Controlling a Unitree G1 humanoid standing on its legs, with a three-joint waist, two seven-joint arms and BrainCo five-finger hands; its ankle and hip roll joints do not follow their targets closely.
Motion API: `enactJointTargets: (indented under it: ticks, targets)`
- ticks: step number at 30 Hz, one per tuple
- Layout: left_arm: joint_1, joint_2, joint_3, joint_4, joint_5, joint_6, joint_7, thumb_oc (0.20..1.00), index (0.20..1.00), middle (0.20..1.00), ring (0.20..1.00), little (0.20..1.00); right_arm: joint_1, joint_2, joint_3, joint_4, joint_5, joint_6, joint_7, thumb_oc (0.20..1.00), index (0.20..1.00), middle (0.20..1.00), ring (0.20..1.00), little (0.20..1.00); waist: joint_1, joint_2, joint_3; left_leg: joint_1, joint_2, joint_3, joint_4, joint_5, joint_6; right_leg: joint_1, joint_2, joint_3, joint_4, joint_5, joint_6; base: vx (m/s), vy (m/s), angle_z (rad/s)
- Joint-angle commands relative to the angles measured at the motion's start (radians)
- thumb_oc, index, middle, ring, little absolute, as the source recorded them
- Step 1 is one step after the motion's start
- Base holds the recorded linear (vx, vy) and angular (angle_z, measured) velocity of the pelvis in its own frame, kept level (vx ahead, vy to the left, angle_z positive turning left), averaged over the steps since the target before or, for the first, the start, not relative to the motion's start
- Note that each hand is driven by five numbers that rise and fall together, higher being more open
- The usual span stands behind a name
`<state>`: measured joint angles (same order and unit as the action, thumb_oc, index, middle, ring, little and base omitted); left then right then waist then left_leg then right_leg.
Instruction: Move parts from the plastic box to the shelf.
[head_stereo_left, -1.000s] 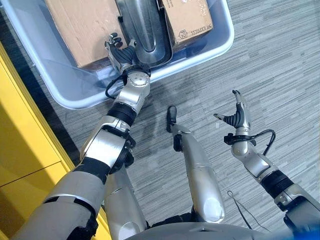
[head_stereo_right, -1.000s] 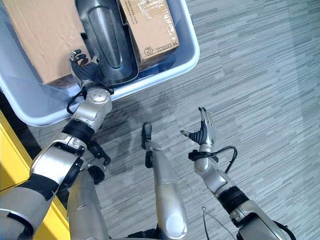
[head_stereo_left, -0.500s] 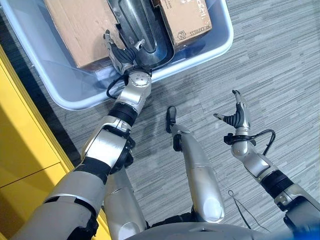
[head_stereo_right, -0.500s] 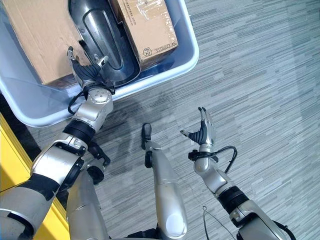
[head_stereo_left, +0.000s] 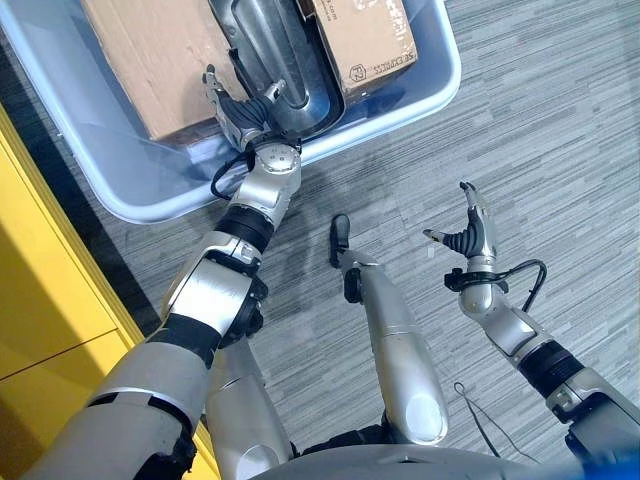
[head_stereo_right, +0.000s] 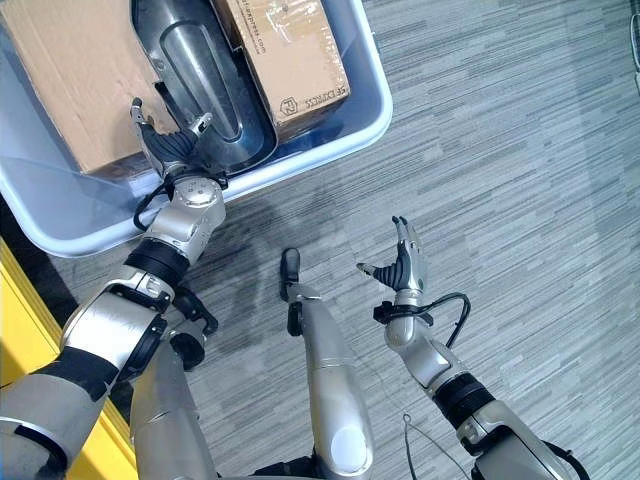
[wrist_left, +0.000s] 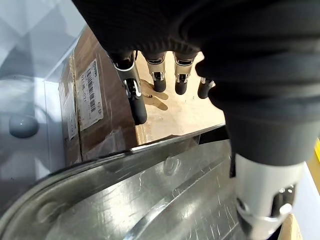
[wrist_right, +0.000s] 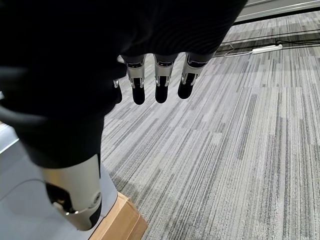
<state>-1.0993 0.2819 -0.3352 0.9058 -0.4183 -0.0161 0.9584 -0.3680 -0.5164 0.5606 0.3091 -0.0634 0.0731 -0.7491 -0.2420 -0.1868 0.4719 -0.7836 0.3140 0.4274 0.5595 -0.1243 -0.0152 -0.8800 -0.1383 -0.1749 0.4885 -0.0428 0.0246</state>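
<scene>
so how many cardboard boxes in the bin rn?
2. A large cardboard box sits left of the metal part; a smaller cardboard box sits right of it. All lie in the plastic box. Its far end is out of frame, so more may be hidden.

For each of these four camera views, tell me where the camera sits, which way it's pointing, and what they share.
Left eye view: on the head, looking down at the plastic box and floor; both arms, left hand over the metal part.
Right eye view: beside it, same scene; right hand open over the floor.
Left wrist view: on the left wrist, looking along straight fingers at the metal part and a cardboard box.
Right wrist view: on the right wrist, facing the floor.
Shared: both eye views and the left wrist view show the metal part.
</scene>
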Motion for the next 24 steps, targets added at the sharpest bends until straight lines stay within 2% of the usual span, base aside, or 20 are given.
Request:
enactJointTargets:
  ticks: [1, 10, 15, 18, 19, 21, 22, 24]
  targets:
    - [0.164, -0.095, 0.024, 0.191, -0.181, 0.087, -0.064, 1.0, 1.0, 1.0, 1.0, 1.0, -0.014, -0.015, -0.017, -0.047, -0.021, 0.016, 0.005, 1.0, 1.0, 1.0, 1.0, 1.0, -0.044, -0.023, 0.048, -0.012, 0.074, -0.018, 0.071, -0.001, -0.094, 0.008, -0.008, -0.037, 0.009, 0.027, 0.048, 0.04, -0.124, 0.0]
    - [0.171, -0.119, 0.033, 0.2, -0.23, 0.099, -0.066, 1.0, 1.0, 1.0, 1.0, 1.0, -0.012, -0.012, 0.001, -0.023, -0.01, 0.028, 0.026, 1.0, 1.0, 1.0, 1.0, 1.0, -0.044, -0.031, 0.048, 0.014, 0.096, 0.0, 0.047, 0.024, -0.107, 0.027, -0.008, -0.067, 0.01, 0.021, 0.043, 0.05, -0.103, -0.01]
    - [0.168, -0.137, 0.038, 0.215, -0.3, 0.156, -0.063, 1.0, 1.0, 1.0, 1.0, 1.0, 0.002, -0.014, 0.006, -0.01, 0.006, 0.014, 0.058, 1.0, 1.0, 1.0, 1.0, 1.0, -0.048, -0.028, 0.048, 0.035, 0.114, 0.009, 0.035, 0.041, -0.118, 0.035, -0.011, -0.082, 0.024, 0.008, 0.035, 0.09, -0.105, -0.01]
    - [0.159, -0.126, 0.03, 0.235, -0.215, 0.253, -0.043, 1.0, 1.0, 1.0, 1.0, 1.0, 0.008, -0.013, 0.009, -0.009, 0.017, 0.005, 0.07, 1.0, 1.0, 1.0, 1.0, 1.0, -0.05, -0.025, 0.048, 0.039, 0.122, 0.015, 0.027, 0.05, -0.124, 0.028, -0.015, -0.089, 0.034, 0.004, 0.031, 0.06, -0.086, 0.01]
    - [0.156, -0.124, 0.029, 0.237, -0.202, 0.26, -0.04, 1.0, 1.0, 1.0, 1.0, 1.0, 0.008, -0.013, 0.01, -0.01, 0.018, 0.005, 0.07, 1.0, 1.0, 1.0, 1.0, 1.0, -0.05, -0.025, 0.048, 0.039, 0.123, 0.015, 0.028, 0.049, -0.124, 0.027, -0.015, -0.09, 0.035, 0.003, 0.031, 0.05, -0.064, 0.03]
    - [0.136, -0.107, 0.003, 0.247, -0.056, 0.341, -0.065, 1.0, 1.0, 1.0, 1.0, 1.0, 0.008, -0.017, 0.013, -0.011, 0.024, 0.002, 0.074, 1.0, 1.0, 1.0, 1.0, 1.0, -0.054, -0.025, 0.048, 0.041, 0.126, 0.019, 0.026, 0.05, -0.124, 0.024, -0.017, -0.093, 0.039, 0.001, 0.028, 0.04, -0.055, 0.04]
    - [0.13, -0.098, -0.022, 0.244, -0.049, 0.384, -0.064, 1.0, 1.0, 1.0, 1.0, 1.0, 0.012, -0.021, 0.013, -0.015, 0.029, 0.002, 0.076, 1.0, 1.0, 1.0, 1.0, 1.0, -0.055, -0.021, 0.048, 0.043, 0.126, 0.021, 0.021, 0.055, -0.125, 0.022, -0.017, -0.094, 0.037, 0.002, 0.025, 0.05, -0.054, 0.05]
    - [0.132, -0.091, -0.041, 0.244, -0.043, 0.425, -0.071, 1.0, 1.0, 1.0, 1.0, 1.0, 0.013, -0.026, 0.014, -0.016, 0.035, 0.004, 0.076, 1.0, 1.0, 1.0, 1.0, 1.0, -0.056, -0.015, 0.048, 0.047, 0.126, 0.026, 0.018, 0.06, -0.127, 0.019, -0.016, -0.093, 0.041, -0.003, 0.023, 0.05, -0.042, 0.02]
